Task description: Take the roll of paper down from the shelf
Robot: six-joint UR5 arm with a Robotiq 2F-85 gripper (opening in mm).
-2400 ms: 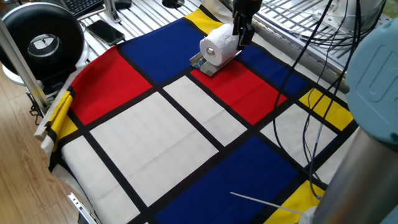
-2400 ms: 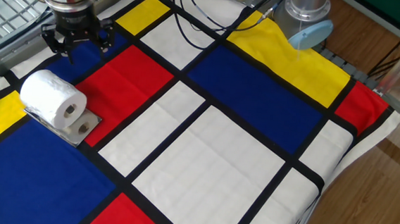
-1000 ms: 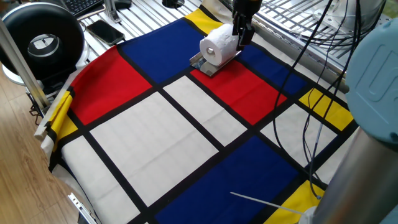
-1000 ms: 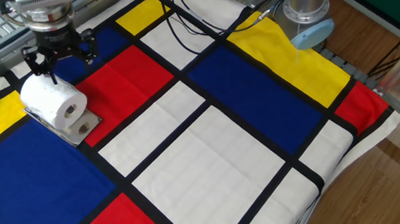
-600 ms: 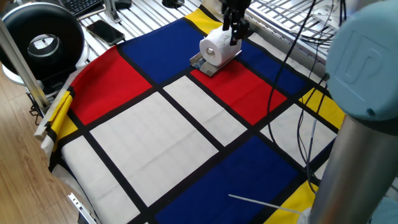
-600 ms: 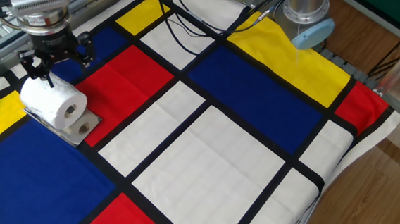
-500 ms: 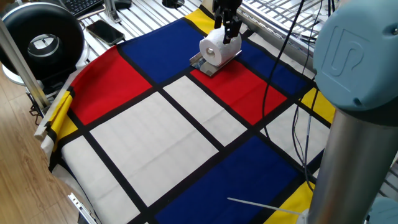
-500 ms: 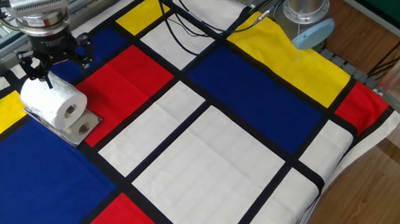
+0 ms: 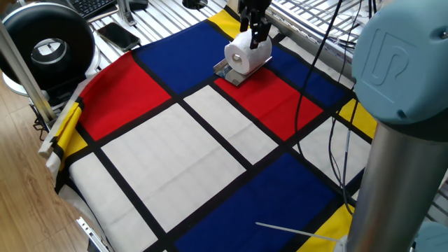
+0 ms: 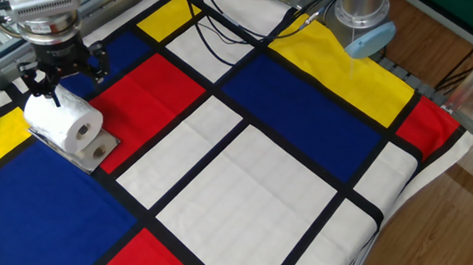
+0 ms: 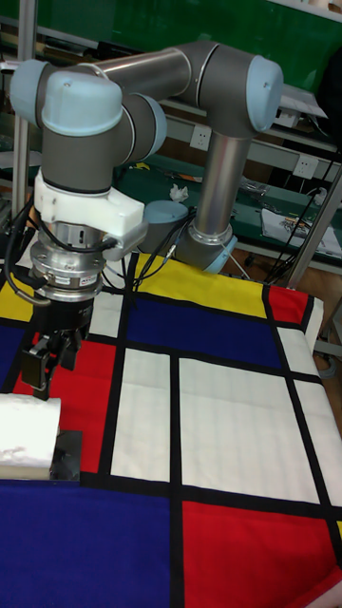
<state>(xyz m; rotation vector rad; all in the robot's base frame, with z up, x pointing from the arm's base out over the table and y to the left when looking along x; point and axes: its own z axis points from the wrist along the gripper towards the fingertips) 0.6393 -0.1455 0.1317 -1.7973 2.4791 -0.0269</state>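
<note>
The white roll of paper (image 9: pixel 245 53) lies on its side on the shelf (image 9: pixel 225 72), a small shiny metal plate resting on the coloured cloth. In the other fixed view the roll (image 10: pixel 60 119) shows its hollow centre, with the shelf (image 10: pixel 96 153) sticking out under it. My gripper (image 10: pixel 60 77) hangs open just above the roll's rear end, fingers spread to either side and not closed on it. In the tall view the gripper (image 11: pixel 52 365) is right above the roll (image 11: pixel 26 437) and the shelf (image 11: pixel 66 455).
Slatted metal racks (image 9: pixel 318 21) run along the back edge. Black cables (image 10: pixel 227 25) cross the cloth near the arm's base (image 10: pixel 361 16). A round black device (image 9: pixel 46 46) and a phone (image 9: pixel 117 33) sit beyond the cloth's corner. A thin white tie sticks out from the arm near the front.
The gripper has travelled from beside the roll to over its rear end and dropped closer to it. In the last half second it barely moves. The roll has not shifted.
</note>
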